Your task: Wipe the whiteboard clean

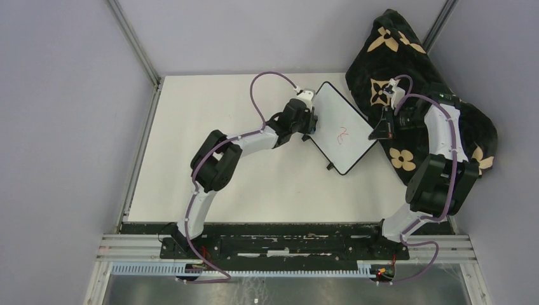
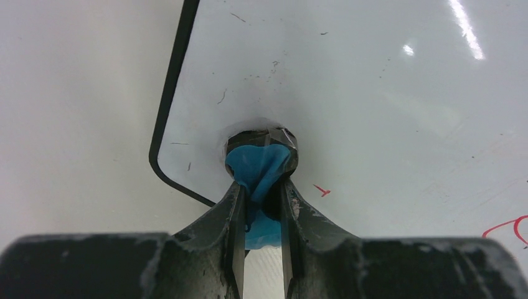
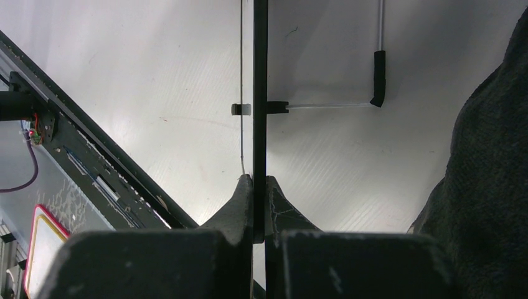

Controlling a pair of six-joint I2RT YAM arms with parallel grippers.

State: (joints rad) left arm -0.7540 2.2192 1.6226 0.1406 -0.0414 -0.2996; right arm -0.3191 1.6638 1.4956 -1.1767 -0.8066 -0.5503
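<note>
The right tool (image 3: 258, 185) pinches the board (image 1: 340, 124) by its frame; it seems light, stiff and slippery. The left tool (image 2: 261, 187) clamps a blue pad (image 2: 254, 163).

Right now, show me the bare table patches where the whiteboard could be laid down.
Widest: the table between its left edge and the left arm. Also the near strip between the whiteboard and the arm bases. Crowded: far right, where blanket, right pincer and board meet.
</note>
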